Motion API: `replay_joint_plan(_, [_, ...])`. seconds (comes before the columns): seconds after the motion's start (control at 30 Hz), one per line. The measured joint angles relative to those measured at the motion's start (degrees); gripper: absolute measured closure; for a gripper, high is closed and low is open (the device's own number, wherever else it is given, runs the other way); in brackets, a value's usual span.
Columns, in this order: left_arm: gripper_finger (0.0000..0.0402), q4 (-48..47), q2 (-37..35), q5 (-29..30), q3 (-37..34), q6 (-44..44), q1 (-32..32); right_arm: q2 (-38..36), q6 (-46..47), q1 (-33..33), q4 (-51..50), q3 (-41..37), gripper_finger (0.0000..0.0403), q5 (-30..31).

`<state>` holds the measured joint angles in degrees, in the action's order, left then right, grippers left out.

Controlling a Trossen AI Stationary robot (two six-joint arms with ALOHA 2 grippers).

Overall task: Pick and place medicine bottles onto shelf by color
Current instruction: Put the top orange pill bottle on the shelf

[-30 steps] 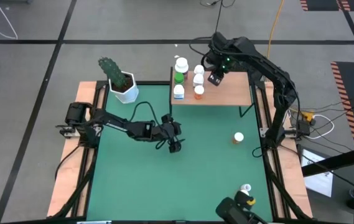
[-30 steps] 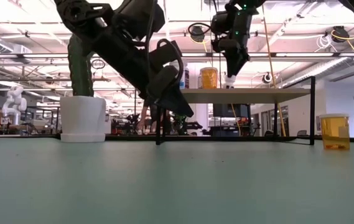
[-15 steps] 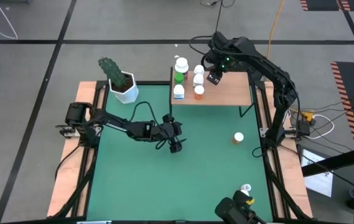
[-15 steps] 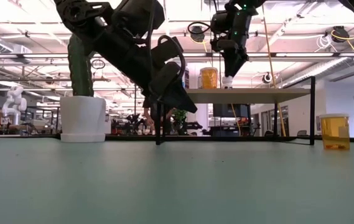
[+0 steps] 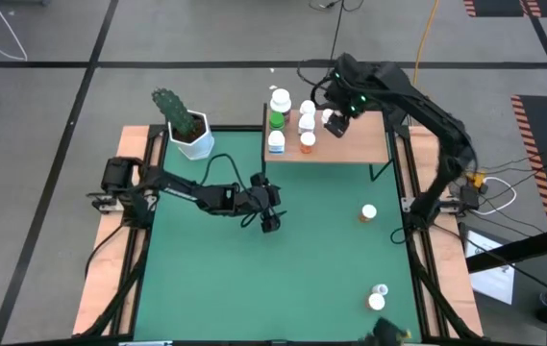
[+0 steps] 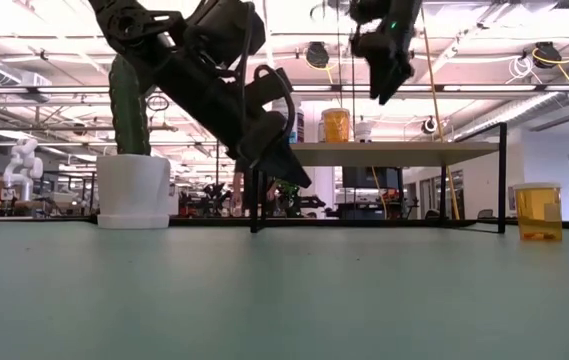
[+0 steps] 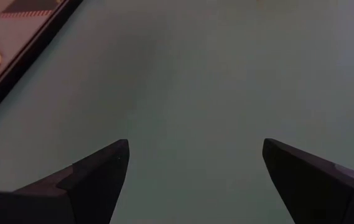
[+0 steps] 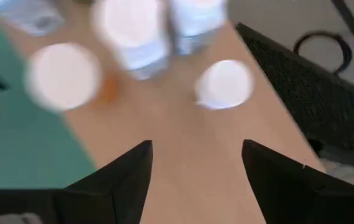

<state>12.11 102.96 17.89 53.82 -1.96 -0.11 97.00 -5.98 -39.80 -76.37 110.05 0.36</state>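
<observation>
The shelf (image 5: 345, 142) stands at the mat's far right. On it stand several medicine bottles: a green one (image 5: 277, 119), a blue one (image 5: 276, 142), an orange one (image 5: 307, 142), white ones (image 5: 307, 115), and a small white one (image 5: 329, 117) by itself. My right gripper (image 5: 341, 126) hovers open above the shelf beside that small white bottle (image 8: 224, 84), clear of it in the low view (image 6: 384, 88). An orange bottle (image 5: 368, 213) stands on the green mat. My left gripper (image 5: 269, 223) hangs open over the mat's middle, nothing between its fingers (image 7: 195, 162).
A white pot with a cactus (image 5: 192, 136) stands at the mat's far left corner. Another white-capped bottle (image 5: 378, 296) sits near the mat's near right edge. The shelf's black legs (image 6: 502, 180) reach down to the mat. Open green mat (image 5: 215, 279) lies between the arms.
My right gripper has opened and let go of the small white bottle, which stays upright on the shelf. The gripper has then risen clear of it and drawn a little toward the table's right edge.
</observation>
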Motion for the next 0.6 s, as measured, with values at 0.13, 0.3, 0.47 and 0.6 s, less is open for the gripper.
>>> replay_joint_plan(0.13, [0.0030,0.0,0.0,0.0,0.0,-0.6,0.6,-11.5,3.2,5.7,8.5,-12.4,0.0169,0.0])
replay_joint_plan(0.3, [0.0030,0.2,0.0,-3.7,0.0,-0.9,0.3,-26.8,11.8,15.4,21.8,-34.3,0.0175,-0.2])
replay_joint_plan(0.47, [0.0030,4.9,0.0,-5.7,0.0,0.2,-1.6,-36.9,18.9,25.7,32.6,-53.4,0.0182,-0.4])
replay_joint_plan(0.6, [0.0030,10.8,0.0,-6.0,0.0,2.1,-4.7,-40.1,22.6,37.7,37.0,-61.9,0.0191,-0.4])
